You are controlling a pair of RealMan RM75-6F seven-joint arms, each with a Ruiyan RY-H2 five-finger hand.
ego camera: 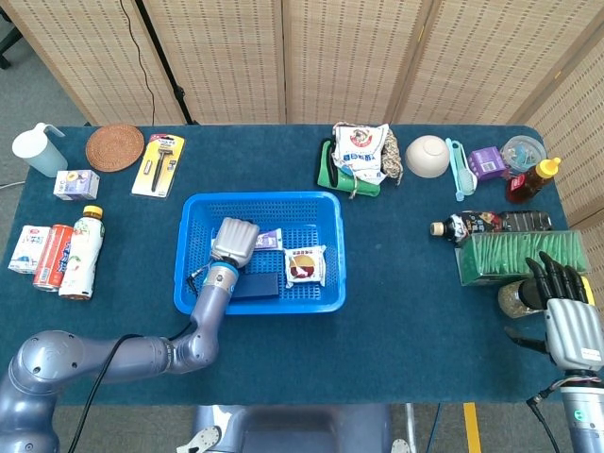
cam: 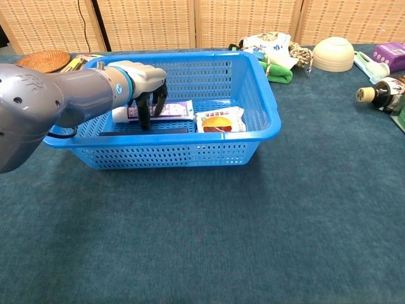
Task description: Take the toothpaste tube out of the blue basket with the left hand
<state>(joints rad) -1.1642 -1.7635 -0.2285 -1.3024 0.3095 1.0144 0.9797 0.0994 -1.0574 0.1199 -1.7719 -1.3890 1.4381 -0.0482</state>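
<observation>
Inside the blue basket (cam: 266, 123), left hand (cam: 144, 79) lowered over the toothpaste tube (cam: 166, 111), dark fingers (cam: 145, 107) straddling it, apparently pinching for the lift. Tube lying flat beside a snack packet (cam: 219, 120), not yet raised. Far right of the basket, right hand (ego camera: 566, 311) idle, fingers spread, holding nothing.

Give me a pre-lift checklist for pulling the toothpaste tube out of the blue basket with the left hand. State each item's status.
1. Left hand is over the toothpaste tube: ok; its fingers reach down around the tube in the chest view.
2. Firm hold on the tube: cannot tell; the fingers straddle it, but closure is not visible.
3. Tube is free of neighbours: ok; the snack packet lies beside it and the dark flat box in front, neither on top.
4. Upward path is free: ok; nothing is above the blue basket.
5. Right hand is out of the way: ok; it hangs above the table near the right edge, fingers apart, holding nothing.
</observation>
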